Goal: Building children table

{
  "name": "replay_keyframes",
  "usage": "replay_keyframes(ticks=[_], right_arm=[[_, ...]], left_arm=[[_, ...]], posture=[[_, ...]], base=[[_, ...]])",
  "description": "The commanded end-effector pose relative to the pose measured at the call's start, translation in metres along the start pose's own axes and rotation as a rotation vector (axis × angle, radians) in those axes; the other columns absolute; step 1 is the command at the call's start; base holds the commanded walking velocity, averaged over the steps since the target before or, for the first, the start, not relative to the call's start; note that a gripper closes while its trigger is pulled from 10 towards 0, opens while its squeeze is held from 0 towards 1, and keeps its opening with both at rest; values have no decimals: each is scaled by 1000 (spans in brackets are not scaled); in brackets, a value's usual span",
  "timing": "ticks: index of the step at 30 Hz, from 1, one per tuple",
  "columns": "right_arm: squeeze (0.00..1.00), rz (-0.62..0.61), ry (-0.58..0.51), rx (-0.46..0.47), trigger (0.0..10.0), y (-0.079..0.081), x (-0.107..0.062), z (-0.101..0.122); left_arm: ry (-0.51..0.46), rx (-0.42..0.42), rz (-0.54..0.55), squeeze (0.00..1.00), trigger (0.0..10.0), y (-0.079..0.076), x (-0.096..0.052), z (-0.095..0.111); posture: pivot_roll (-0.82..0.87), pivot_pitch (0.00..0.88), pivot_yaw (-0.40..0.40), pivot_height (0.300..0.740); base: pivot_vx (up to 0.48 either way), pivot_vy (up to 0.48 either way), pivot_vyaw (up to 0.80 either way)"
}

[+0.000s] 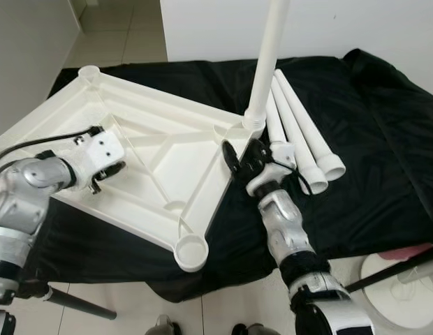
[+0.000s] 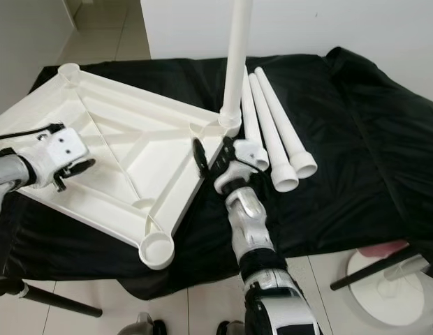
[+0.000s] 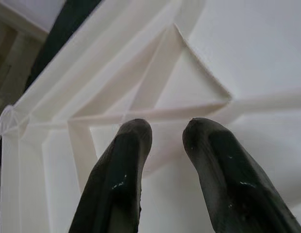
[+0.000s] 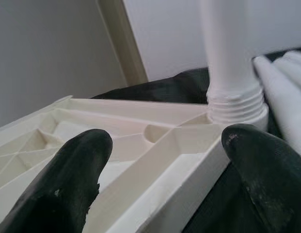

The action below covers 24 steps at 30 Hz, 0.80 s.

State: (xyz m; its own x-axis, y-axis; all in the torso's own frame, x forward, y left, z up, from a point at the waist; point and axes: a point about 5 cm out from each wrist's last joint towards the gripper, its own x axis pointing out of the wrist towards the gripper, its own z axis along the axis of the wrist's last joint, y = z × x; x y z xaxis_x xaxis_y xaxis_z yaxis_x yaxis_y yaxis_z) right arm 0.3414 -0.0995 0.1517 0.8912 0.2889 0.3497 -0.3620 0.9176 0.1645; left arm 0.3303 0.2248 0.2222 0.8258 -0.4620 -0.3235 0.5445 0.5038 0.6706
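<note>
Black cloth [image 1: 384, 139] is spread over a table on the pale tiled floor [image 1: 133, 42], with a white wall [image 1: 356, 28] behind. White tabletop [image 1: 153, 160] is laid upside down on the cloth, ribbed underside up, round leg sockets at its corners. One white leg [image 1: 269, 63] is seated upright in the far corner socket [image 1: 253, 124]. Three loose legs [image 1: 300, 132] are laid side by side on the cloth just beside that corner. Left end effector [image 1: 108, 171] is held over the tabletop's near left edge, fingers [image 3: 124, 165] slightly parted, nothing gripped. Right end effector [image 1: 241, 155] is positioned at the tabletop's edge just below the seated leg, fingers [image 4: 77, 165] spread wide with the rim between them, nothing gripped.
</note>
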Motion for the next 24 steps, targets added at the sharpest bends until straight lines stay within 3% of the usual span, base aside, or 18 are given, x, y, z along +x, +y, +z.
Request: replay_keyframes(ticks=[1,6,8,9,10,11,13,17,24], right_arm=[[0,9,8,-28,10000,-2,-8,1],[0,8,17,-60,10000,-10,-20,5],[0,-11,37,-92,10000,-22,-31,6],[0,-11,37,-92,10000,-22,-31,6],[0,-25,49,-107,10000,-27,-35,6],[0,-25,49,-107,10000,-27,-35,6],[0,-39,65,-124,10000,-32,-40,7],[0,-32,73,-142,10000,-33,-40,8],[0,-32,97,-170,10000,-39,-43,12]], left_arm=[[-46,-48,-65,0,10000,-8,0,1],[-110,-103,-169,0,10000,-25,-1,3],[-152,-135,-283,0,10000,-49,1,3],[-152,-135,-283,0,10000,-49,1,3],[-171,-141,-356,0,10000,-64,1,2],[-171,-141,-356,0,10000,-64,1,2],[-204,-145,-437,0,10000,-79,1,2],[-155,-68,-402,0,10000,-68,7,-6],[-144,-96,-484,0,10000,-62,0,-13]], posture=[[20,112,21,740],[11,108,19,740],[5,95,10,740],[5,95,10,740],[2,91,8,740],[2,91,8,740],[1,83,4,740],[0,71,2,740],[-1,59,5,740]], base=[[0,0,0],[0,0,0],[0,0,0],[0,0,0],[0,0,0],[0,0,0],[0,0,0],[0,0,0],[0,0,0]])
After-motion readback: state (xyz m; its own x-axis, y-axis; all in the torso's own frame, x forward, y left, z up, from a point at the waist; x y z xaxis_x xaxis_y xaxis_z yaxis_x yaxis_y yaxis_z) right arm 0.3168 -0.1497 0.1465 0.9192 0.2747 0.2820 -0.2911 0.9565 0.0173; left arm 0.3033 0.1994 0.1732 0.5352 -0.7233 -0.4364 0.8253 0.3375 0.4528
